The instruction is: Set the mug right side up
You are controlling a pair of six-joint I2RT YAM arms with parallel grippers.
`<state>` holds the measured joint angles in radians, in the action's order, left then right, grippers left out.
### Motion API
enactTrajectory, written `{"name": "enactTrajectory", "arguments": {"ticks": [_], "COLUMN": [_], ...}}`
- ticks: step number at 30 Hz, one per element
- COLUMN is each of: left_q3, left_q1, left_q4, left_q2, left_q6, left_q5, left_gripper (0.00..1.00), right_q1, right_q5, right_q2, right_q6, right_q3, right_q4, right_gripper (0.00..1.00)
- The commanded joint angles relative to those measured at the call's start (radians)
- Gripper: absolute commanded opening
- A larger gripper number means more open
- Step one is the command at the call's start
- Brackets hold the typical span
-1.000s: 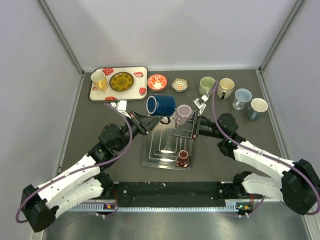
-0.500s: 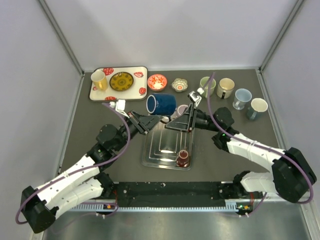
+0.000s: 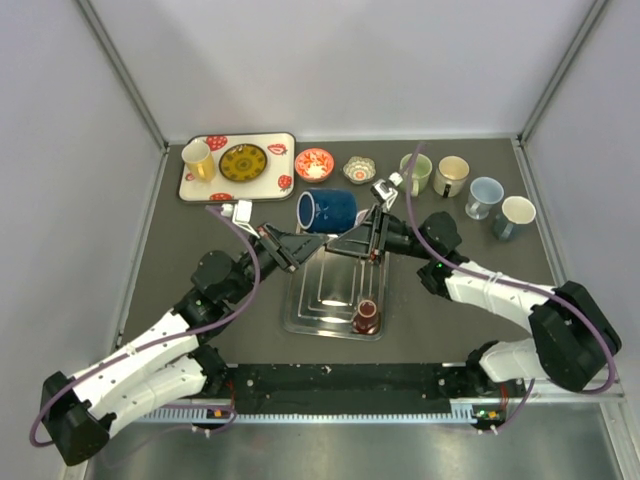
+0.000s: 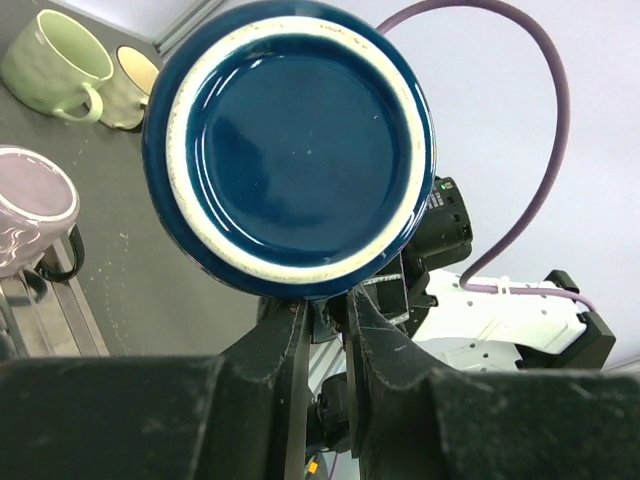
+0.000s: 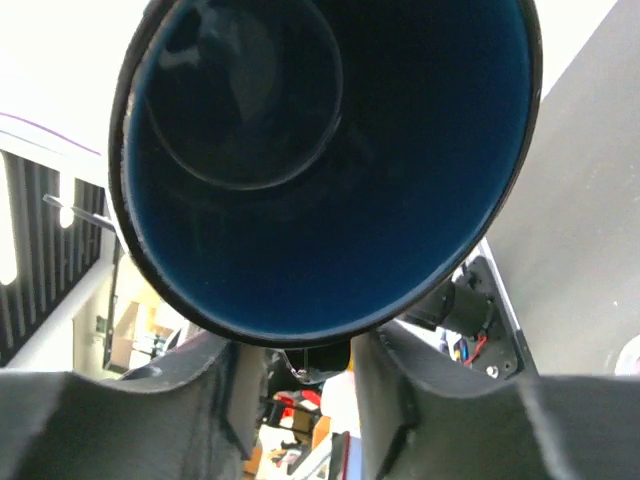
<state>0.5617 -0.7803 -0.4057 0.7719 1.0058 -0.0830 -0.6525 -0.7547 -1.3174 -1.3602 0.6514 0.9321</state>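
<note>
Looks like mid-handover. The mug (image 3: pixel 327 210) is in the air on its side, above the surface. The left hand (image 4: pixel 325 310) is pinched nearly shut on it under the base, and the right hand (image 5: pixel 305 372) is closing at the mouth. Next I'd guess right clamps, left lets go, then tip it upright.

Right fingers (image 5: pixel 415 405), earlier over the purple mug (image 4: pixel 30 205), now at the blue mug's (image 3: pixel 326 210) open rim

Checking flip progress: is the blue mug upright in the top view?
No, the blue mug lies on its side, with its pale-ringed base pointing to the left of that view.
</note>
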Motion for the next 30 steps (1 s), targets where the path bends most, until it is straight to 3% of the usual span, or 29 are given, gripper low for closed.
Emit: {"name": "enactTrajectory", "arguments": {"ticks": [1,2,6,9,15,19,23,30], "left_q3": [0.037,0.032,0.021,0.014,-0.003,-0.016,-0.034,-0.059], "left_q1": [-0.022,-0.023,-0.03,-0.03,-0.03,-0.03,-0.03,-0.03], "left_q4": [-0.147,-0.151,-0.159,-0.157,-0.127,-0.11,-0.097,-0.087], "left_q2": [-0.028,-0.029,-0.028,-0.033,-0.048,-0.063,-0.086,-0.1], "left_q6": [0.014,0.016,0.02,0.022,0.019,0.016,0.014,0.013], "left_q5": [-0.027,-0.029,-0.04,-0.041,-0.032,-0.008,0.041,0.107], "left_gripper": [0.0,0.0,0.0,0.0,0.0,0.0,0.14,0.22], "right_q1": [-0.007,-0.007,-0.007,-0.006,0.001,-0.001,-0.001,-0.001], "right_q5": [0.026,0.029,0.023,0.018,0.018,0.023,0.031,0.084], "right_q2": [-0.02,-0.031,-0.065,-0.098,-0.108,-0.03,0.059,0.167], "right_q6": [-0.034,-0.042,-0.089,-0.138,-0.168,-0.051,0.093,0.271], "right_q3": [0.068,0.071,0.086,0.094,0.082,0.083,0.096,0.09], "right_q4": [0.138,0.167,0.265,0.357,0.403,0.198,-0.04,-0.3], "right_gripper": [0.32,0.26,0.19,0.02,0.0,0.0,0.0,0.0]}}
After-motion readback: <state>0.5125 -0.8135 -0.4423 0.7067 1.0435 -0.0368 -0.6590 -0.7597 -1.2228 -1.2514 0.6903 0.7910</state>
